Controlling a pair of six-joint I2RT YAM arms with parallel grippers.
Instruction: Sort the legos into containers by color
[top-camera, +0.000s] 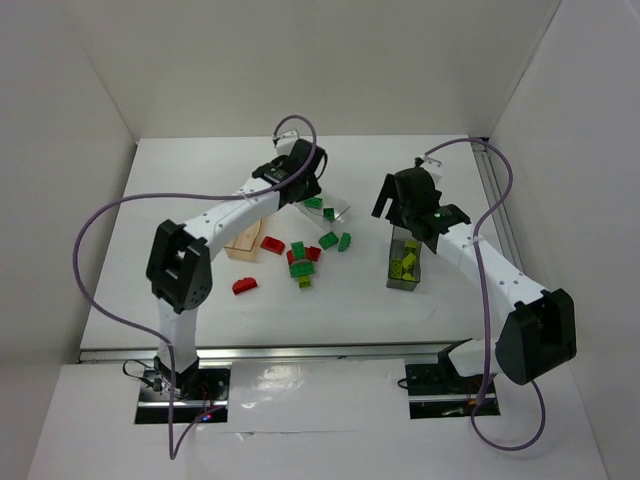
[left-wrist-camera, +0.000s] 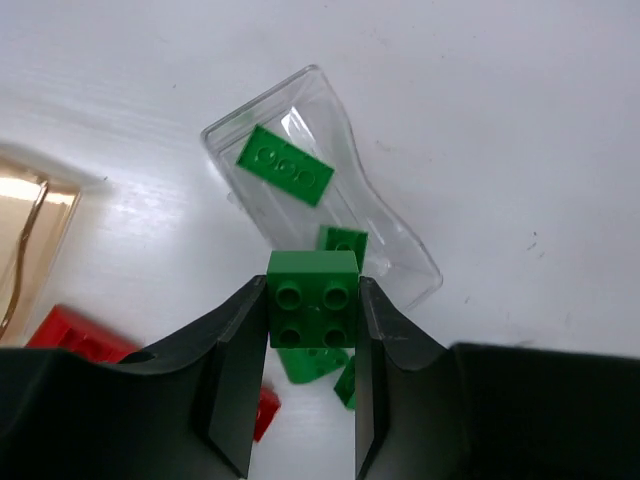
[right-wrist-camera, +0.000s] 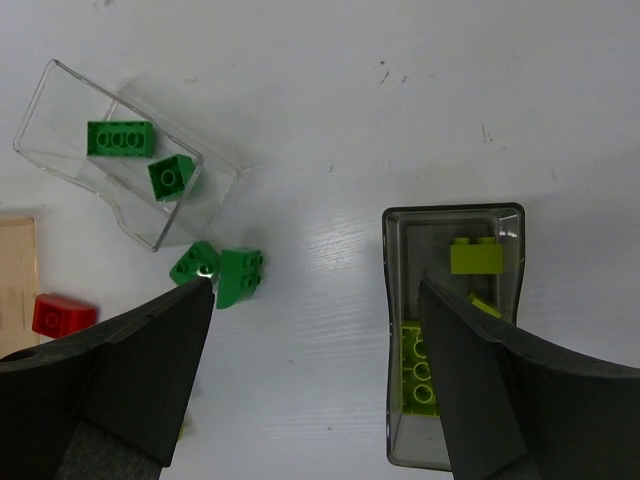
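Note:
My left gripper (left-wrist-camera: 312, 285) is shut on a green 2x2 lego (left-wrist-camera: 313, 300), held above the near end of the clear tub (left-wrist-camera: 385, 225). That tub holds a flat green lego (left-wrist-camera: 285, 165) and another green one (left-wrist-camera: 343, 240). My right gripper (right-wrist-camera: 315, 290) is open and empty, hovering above the table beside the dark grey tub (right-wrist-camera: 455, 215), which holds yellow-green legos (right-wrist-camera: 476, 257). Two green legos (right-wrist-camera: 240, 277) lie beside the clear tub (right-wrist-camera: 60, 100). In the top view, red (top-camera: 245, 285) and green (top-camera: 300, 270) legos lie scattered between the tubs.
The tan tub (top-camera: 245, 240) sits left of the loose legos, partly under my left arm. A red lego (left-wrist-camera: 75, 335) lies next to it. White walls enclose the table on three sides. Purple cables loop off both arms.

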